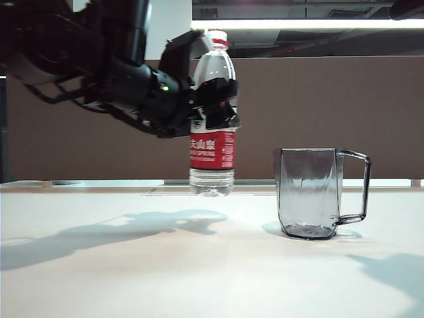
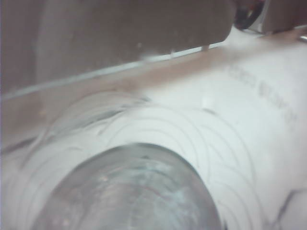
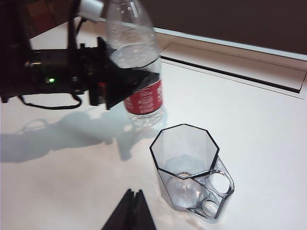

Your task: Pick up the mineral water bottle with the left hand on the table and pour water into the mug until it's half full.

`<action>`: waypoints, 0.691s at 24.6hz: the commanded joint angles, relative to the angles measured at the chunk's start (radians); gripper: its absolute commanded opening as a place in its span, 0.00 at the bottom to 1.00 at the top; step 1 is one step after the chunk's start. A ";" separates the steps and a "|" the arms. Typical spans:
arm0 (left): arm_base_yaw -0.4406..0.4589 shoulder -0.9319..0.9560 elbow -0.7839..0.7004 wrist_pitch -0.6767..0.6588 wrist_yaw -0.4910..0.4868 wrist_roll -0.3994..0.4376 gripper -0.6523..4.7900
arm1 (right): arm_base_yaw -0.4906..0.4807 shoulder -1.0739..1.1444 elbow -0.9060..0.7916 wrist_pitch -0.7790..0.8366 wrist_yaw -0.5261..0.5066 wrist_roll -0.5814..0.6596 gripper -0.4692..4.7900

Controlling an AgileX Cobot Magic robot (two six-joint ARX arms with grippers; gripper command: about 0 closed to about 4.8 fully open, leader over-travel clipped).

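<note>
Left gripper clamps mineral water bottle, upright, clear of table; mug empty, pour pending. Right gripper pressed together, idle.

bottle above table, left of mug; apart

Clearance | mineral water bottle held upright above worktop in left gripper, open gap under its base | mug well apart to its right, bare worktop between | mug mouth unobstructed | right gripper fingers together, raised high above worktop.
</note>
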 commanded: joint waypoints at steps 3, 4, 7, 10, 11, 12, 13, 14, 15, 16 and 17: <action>-0.009 0.031 0.081 0.015 0.004 0.089 0.62 | -0.001 -0.002 0.006 0.026 -0.002 -0.003 0.07; -0.011 0.031 0.082 0.015 0.004 0.111 0.62 | -0.001 -0.002 0.006 0.025 -0.002 -0.003 0.07; -0.041 0.031 0.082 0.010 0.004 0.228 0.62 | -0.001 -0.002 0.006 0.025 -0.001 -0.003 0.07; -0.069 0.034 0.083 0.011 0.004 0.289 0.62 | -0.001 -0.002 0.006 0.024 -0.002 -0.003 0.07; -0.076 0.035 0.084 0.009 0.004 0.323 0.62 | -0.001 -0.002 0.006 0.024 -0.002 -0.003 0.07; -0.076 0.035 0.084 0.006 0.004 0.336 0.62 | -0.001 -0.002 0.006 0.024 -0.002 -0.003 0.07; -0.076 0.035 0.085 0.004 0.004 0.353 0.62 | -0.001 -0.002 0.006 0.024 -0.002 -0.003 0.07; -0.072 0.035 0.085 0.004 0.004 0.355 0.62 | -0.001 -0.002 0.006 0.024 -0.002 -0.003 0.07; -0.072 0.035 0.087 0.004 0.004 0.364 0.62 | -0.001 -0.002 0.006 0.025 -0.002 -0.003 0.07; -0.072 0.042 0.094 0.004 0.004 0.383 0.62 | -0.001 -0.002 0.006 0.025 -0.002 -0.003 0.07; -0.072 0.048 0.103 0.003 0.004 0.390 0.62 | -0.001 -0.002 0.006 0.025 -0.002 -0.003 0.07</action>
